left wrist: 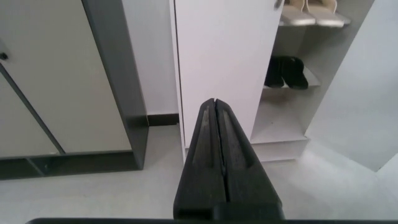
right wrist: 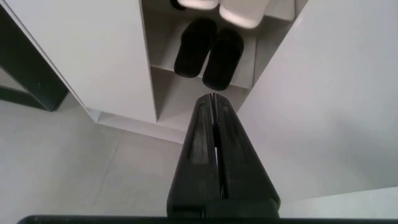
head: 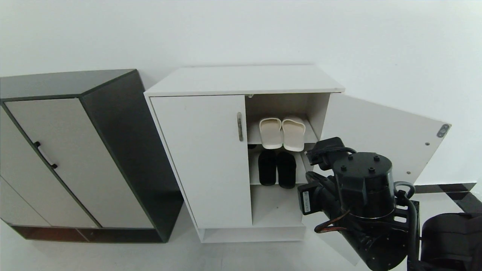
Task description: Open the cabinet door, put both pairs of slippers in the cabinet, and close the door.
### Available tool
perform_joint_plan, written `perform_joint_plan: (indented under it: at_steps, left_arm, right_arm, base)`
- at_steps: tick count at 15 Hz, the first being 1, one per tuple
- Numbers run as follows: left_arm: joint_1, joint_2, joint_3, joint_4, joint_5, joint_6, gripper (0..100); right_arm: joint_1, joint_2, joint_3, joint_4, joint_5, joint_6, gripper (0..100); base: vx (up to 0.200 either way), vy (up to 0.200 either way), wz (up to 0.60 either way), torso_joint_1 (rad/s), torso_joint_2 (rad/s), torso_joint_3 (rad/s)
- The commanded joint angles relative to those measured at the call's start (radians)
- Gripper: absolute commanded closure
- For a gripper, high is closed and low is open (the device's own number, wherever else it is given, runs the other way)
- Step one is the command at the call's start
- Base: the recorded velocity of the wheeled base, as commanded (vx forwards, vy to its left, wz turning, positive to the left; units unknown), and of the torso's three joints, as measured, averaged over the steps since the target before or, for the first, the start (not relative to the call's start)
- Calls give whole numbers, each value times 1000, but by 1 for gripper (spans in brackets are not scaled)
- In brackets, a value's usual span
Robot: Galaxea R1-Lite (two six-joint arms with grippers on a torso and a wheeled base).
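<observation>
White slippers (head: 282,132) and black slippers (head: 276,168) shelved; right gripper (right wrist: 214,99) and left gripper (left wrist: 214,102) pinched empty; open door (head: 376,128) needs pushing closed next.

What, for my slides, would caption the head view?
The white cabinet, right door open, white slippers shelved above black slippers.

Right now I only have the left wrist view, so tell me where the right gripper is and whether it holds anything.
Observer: The right gripper is shut and empty, in front of the open compartment, short of the black slippers.
Operator: Check the white pair.
Observer: The white slippers lie side by side on the upper shelf, their ends jutting past its front edge.
Operator: Report the door.
Observer: The right door stands wide open, its handle at the outer edge.
</observation>
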Motion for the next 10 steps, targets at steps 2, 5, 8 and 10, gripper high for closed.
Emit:
perform_joint_plan:
  at_steps: [2, 5, 8, 10]
  left_arm:
    - [0, 0, 0, 0, 0, 0, 100]
    - [0, 0, 0, 0, 0, 0, 100]
    - [0, 0, 0, 0, 0, 0, 100]
    - [0, 0, 0, 0, 0, 0, 100]
  right_arm:
    - [1, 0, 0, 0, 0, 0, 100]
    - [1, 0, 0, 0, 0, 0, 100]
    - [1, 0, 0, 0, 0, 0, 100]
    - [1, 0, 0, 1, 0, 0, 100]
  base:
    - [0, 0, 0, 161, -481, -320]
    - [0, 0, 0, 183, -487, -312]
    - [0, 0, 0, 194, -505, -310]
    - [0, 0, 0, 215, -513, -308]
